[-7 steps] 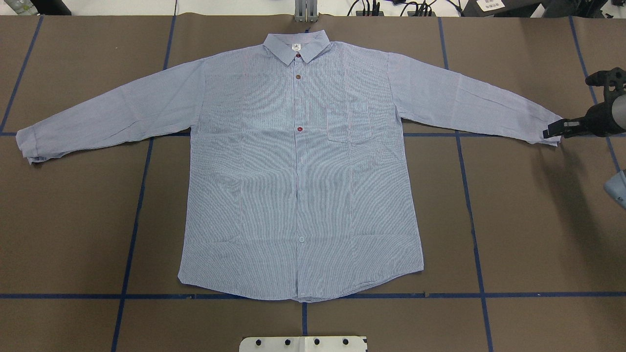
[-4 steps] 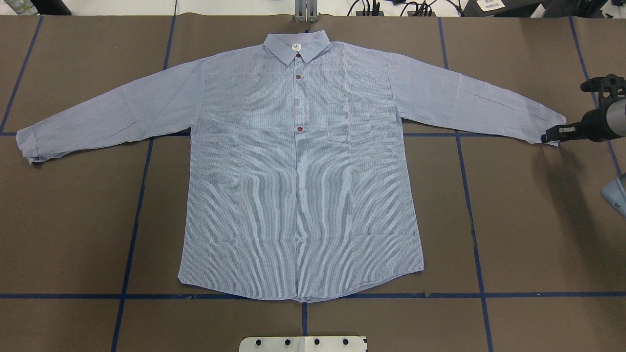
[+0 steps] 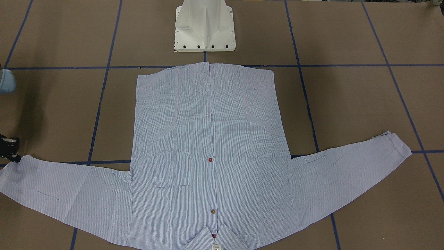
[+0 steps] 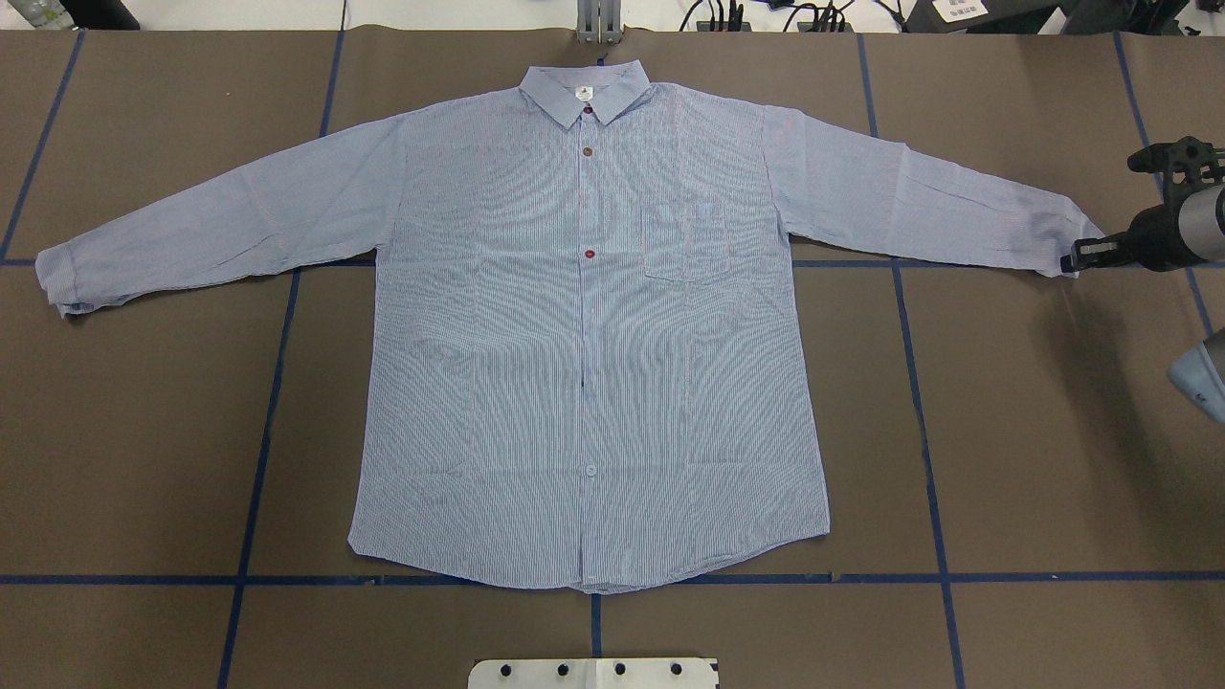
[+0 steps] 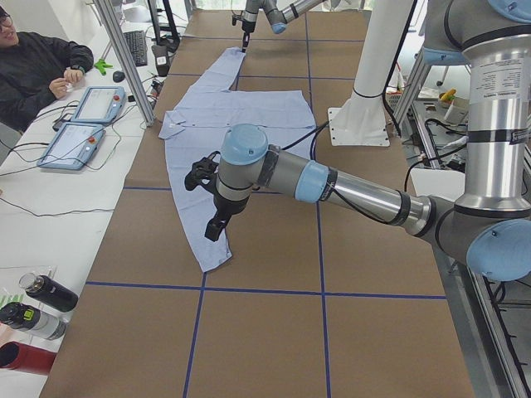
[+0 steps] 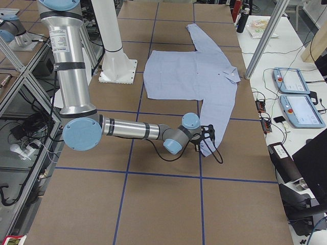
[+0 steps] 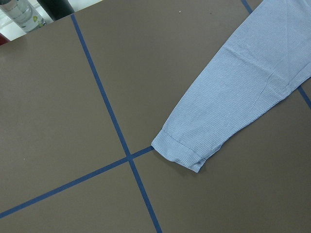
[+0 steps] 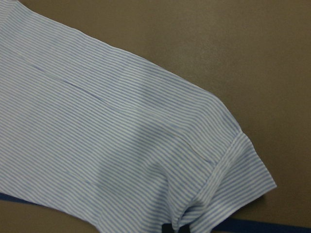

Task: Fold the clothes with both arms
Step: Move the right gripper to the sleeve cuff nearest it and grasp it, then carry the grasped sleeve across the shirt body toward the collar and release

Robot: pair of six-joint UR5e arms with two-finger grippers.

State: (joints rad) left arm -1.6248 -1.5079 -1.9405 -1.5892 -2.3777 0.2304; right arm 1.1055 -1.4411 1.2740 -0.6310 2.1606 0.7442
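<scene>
The light blue striped shirt point(image 4: 584, 335) lies flat and face up, sleeves spread, collar at the far edge; it also shows in the front-facing view point(image 3: 208, 139). My right gripper point(image 4: 1074, 258) is shut on the cuff point(image 8: 233, 184) of the sleeve at the overhead view's right, and the cuff is slightly bunched. It also shows at the left edge of the front-facing view point(image 3: 10, 152). My left gripper point(image 5: 214, 225) hovers above the other sleeve's cuff point(image 7: 184, 155); I cannot tell whether it is open or shut.
The white pedestal base point(image 4: 593, 673) stands at the near table edge. Blue tape lines point(image 4: 278, 335) cross the brown tabletop. An operator point(image 5: 33, 66), teach pendants point(image 5: 83, 124) and bottles point(image 5: 41, 307) are at the side table.
The cuff in my right gripper has drawn in and bunched. The collar and the other sleeve have shifted slightly to the right in the overhead view.
</scene>
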